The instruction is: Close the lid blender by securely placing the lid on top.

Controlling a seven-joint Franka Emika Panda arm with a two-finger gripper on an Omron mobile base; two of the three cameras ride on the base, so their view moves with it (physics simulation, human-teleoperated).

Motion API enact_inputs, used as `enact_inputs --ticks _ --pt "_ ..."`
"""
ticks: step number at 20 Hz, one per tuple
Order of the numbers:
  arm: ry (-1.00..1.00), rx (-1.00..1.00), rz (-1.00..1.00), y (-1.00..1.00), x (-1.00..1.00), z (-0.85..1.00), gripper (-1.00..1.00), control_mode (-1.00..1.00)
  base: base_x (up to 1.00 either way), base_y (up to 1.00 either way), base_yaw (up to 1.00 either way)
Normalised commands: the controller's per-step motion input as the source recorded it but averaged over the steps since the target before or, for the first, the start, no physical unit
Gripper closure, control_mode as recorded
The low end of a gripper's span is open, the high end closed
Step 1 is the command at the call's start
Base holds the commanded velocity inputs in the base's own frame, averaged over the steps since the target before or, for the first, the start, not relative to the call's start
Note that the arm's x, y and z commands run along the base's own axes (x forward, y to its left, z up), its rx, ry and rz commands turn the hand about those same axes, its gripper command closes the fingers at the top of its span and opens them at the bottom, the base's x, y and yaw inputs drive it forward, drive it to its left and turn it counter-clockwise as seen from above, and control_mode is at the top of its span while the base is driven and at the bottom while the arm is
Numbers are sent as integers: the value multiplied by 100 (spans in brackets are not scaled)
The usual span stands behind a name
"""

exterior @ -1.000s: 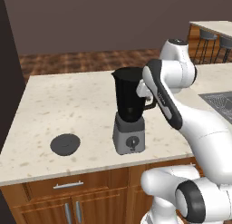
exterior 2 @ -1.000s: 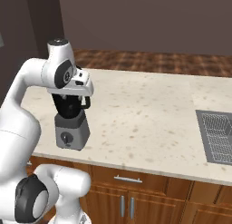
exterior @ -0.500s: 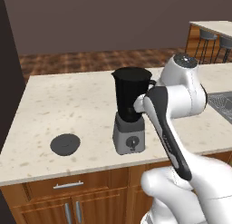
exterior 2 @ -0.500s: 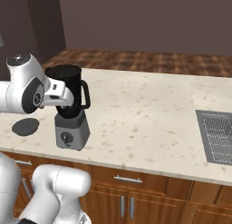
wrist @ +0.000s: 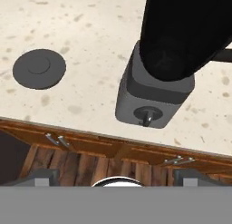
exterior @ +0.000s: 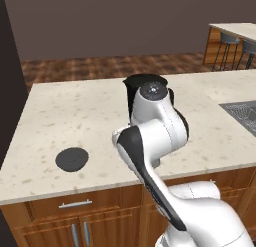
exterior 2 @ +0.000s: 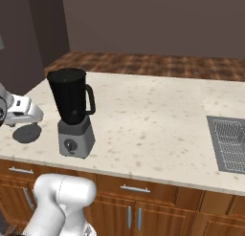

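Arm has swung left, away from the blender (exterior 2: 72, 111) toward the lid (exterior: 72, 159), which lies flat on the counter (exterior 2: 153, 115), well apart. Gripper's finger spacing cannot be told. Pickup not yet begun.

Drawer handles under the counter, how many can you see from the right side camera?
4. One handle sits far left, one in the middle, and two upright ones stand side by side below it. The robot's white body may hide more.

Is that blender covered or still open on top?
Open. The blender has a bare mouth, and the lid lies flat on the counter beside it.
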Motion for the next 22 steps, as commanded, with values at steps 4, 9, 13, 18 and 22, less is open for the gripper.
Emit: enact_inputs --ticks 4,9,13,18,22 --pt "18 -6 0 100 -1 -11 -100 -100 0 0 0" --pt "16 -2 1 82 30 -29 -100 -100 0 0 0" --pt "9 0 2 33 32 -32 -100 -100 0 0 0" --pt "2 0 3 0 15 -41 -100 -100 0 0 0" --pt "0 0 1 30 20 -42 -100 -100 0 0 0"
